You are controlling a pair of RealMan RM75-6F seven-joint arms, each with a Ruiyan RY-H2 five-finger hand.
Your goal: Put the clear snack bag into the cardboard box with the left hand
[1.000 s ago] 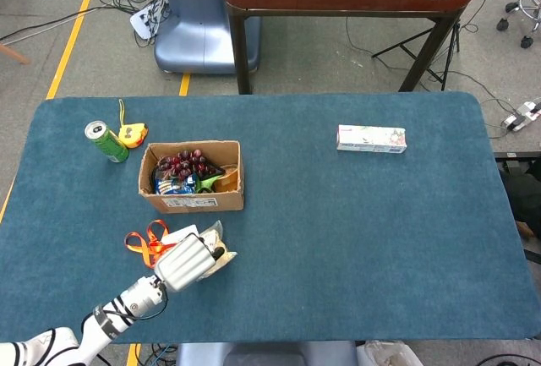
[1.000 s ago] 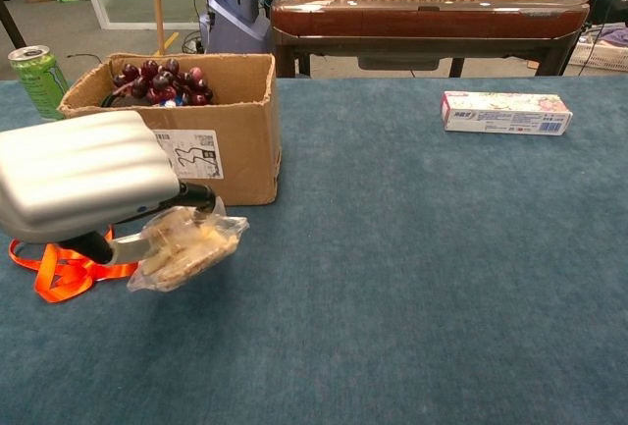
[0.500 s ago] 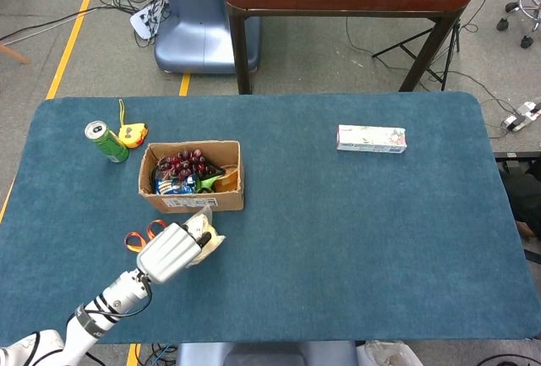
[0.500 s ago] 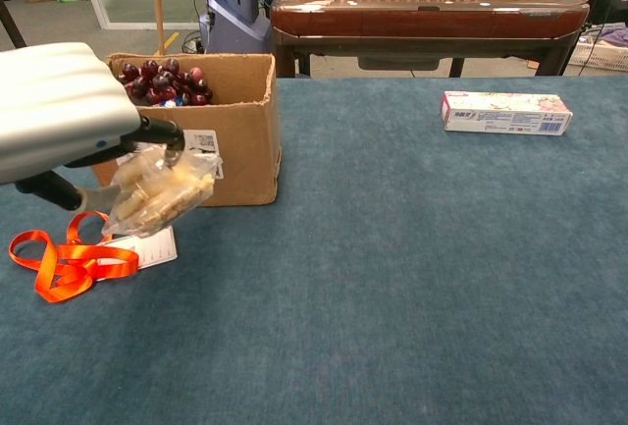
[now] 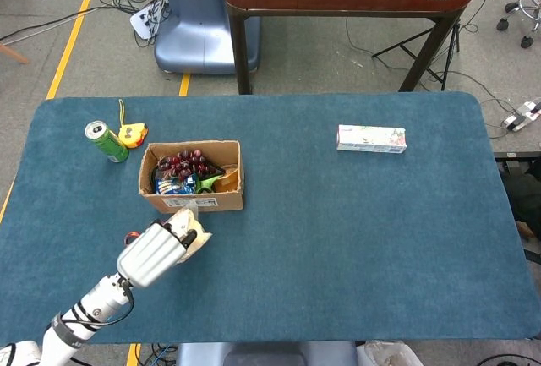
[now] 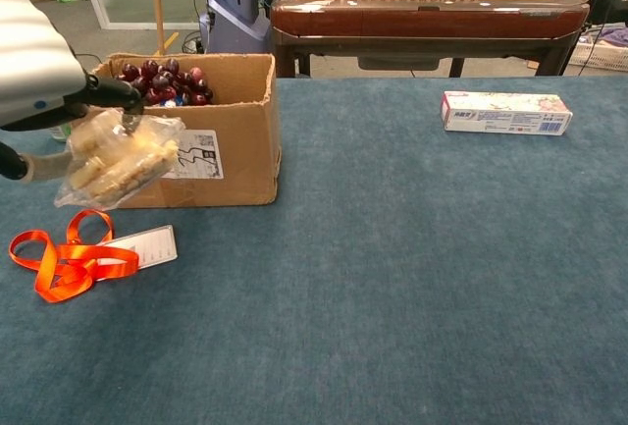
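Crinkly clear snack bag (image 6: 116, 160): light, limp, probably slippery; pinched at top edge by left hand (image 6: 34, 57), dangling before cardboard box (image 6: 231, 121); contents look crushable.

A green can (image 5: 106, 141) stands at about 10 o'clock on the blue surface (image 5: 338, 248), with a small yellow item (image 5: 129, 134) just beside it. A white carton (image 5: 371, 139) lies at 1 o'clock. An orange ribbon (image 6: 61, 260) with a white tag (image 6: 143, 246) lies at 8 o'clock.
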